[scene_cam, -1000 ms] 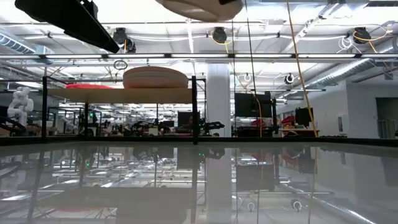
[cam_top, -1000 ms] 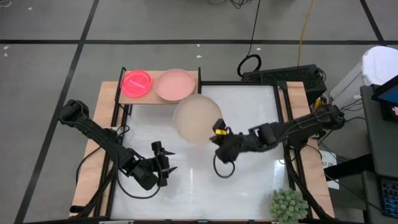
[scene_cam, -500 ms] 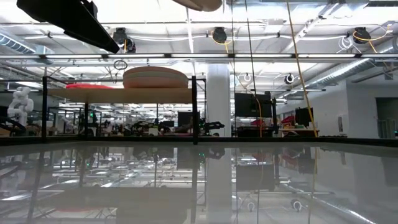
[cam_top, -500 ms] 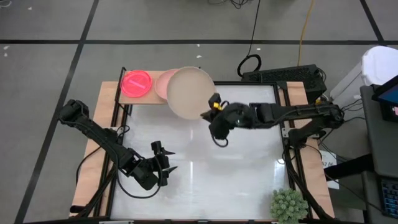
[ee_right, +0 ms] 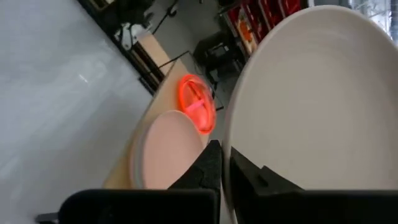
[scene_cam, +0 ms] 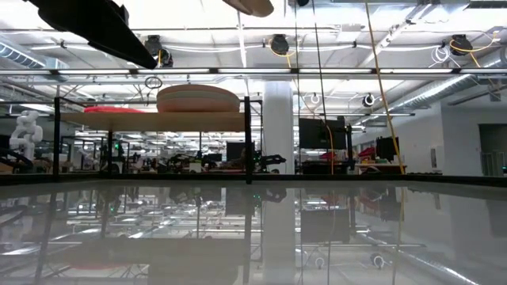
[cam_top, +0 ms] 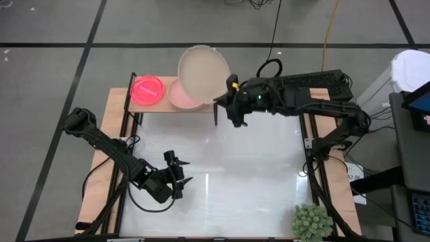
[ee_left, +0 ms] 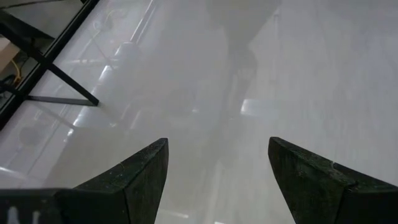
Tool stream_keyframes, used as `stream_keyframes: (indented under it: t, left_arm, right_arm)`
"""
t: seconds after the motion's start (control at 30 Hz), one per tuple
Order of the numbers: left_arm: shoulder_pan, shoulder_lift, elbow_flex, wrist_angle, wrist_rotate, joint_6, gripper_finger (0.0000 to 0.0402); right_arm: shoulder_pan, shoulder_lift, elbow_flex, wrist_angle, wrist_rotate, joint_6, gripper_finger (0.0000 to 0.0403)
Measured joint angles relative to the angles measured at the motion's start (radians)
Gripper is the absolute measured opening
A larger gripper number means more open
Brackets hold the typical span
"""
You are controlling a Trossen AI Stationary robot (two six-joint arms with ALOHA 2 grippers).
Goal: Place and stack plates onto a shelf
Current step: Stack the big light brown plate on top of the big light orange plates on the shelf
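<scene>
The right claw (cam_top: 230, 101) is clamped on the rim of a large beige plate (cam_top: 201, 68), its two dark fingers (ee_right: 214, 163) pinching the plate's edge between them. It holds the plate up in the air above the far side of the worktop (cam_top: 255, 154), over the right end of the shelf (cam_top: 127, 101). From above, the plate overlaps the dusty-pink plate (cam_top: 176, 97) lying on that end of the shelf. From the right wrist view the beige plate fills much of the right side of the picture, tilted, with the dusty-pink plate and the shelf farther off below it.

On the left half of the shelf lies a small neon pink plate (cam_top: 147, 90), just beside the dusty-pink one. In the level view across the worktop, the pale stack on the shelf board (scene_cam: 150, 119) looks like more than one plate piled together, though I cannot tell how many; the held plate shows only as a sliver at the top edge.

The left claw (cam_top: 180, 183) waits low over the near left part of the worktop, well apart from the shelf, its fingers (ee_left: 134, 180) spread wide with nothing between them.

A spiky green plant (cam_top: 312, 222) stands at the near right corner.
</scene>
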Motion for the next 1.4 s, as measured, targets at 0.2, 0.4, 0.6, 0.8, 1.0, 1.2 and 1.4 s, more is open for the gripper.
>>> stream_keyframes:
  t: [0.2, 0.4, 0.6, 0.8, 1.0, 1.2, 1.4]
  left_arm:
    - [0.008, 0.000, 0.000, 0.005, 0.000, 0.003, 0.0280]
    - [0.008, 0.000, 0.000, 0.006, 0.001, 0.004, 0.0280]
    - [0.008, 0.000, 0.000, 0.008, 0.001, 0.006, 0.0280]
    - [0.008, 0.000, 0.000, 0.005, 0.002, 0.009, 0.0280]
    - [0.008, 0.000, 0.000, 0.006, 0.002, 0.009, 0.0280]
    - [0.008, 0.000, 0.000, 0.006, 0.002, 0.007, 0.0280]
    - [0.008, 0.000, 0.000, 0.004, 0.002, -0.002, 0.0280]
  right_arm:
    - [-0.086, 0.024, 0.003, 0.121, -0.112, -0.018, 0.0000]
    - [-0.154, 0.084, 0.003, 0.188, -0.207, 0.008, 0.0000]
    - [-0.187, 0.175, 0.002, 0.186, -0.224, 0.009, 0.0000]
    - [-0.216, 0.260, 0.002, 0.190, -0.300, 0.017, 0.0000]
    - [-0.236, 0.315, 0.002, 0.198, -0.300, 0.021, 0.0000]
    - [-0.242, 0.344, 0.001, 0.181, -0.300, 0.018, 0.0002]
    - [-0.243, 0.344, 0.001, 0.155, -0.300, 0.024, 0.0004]
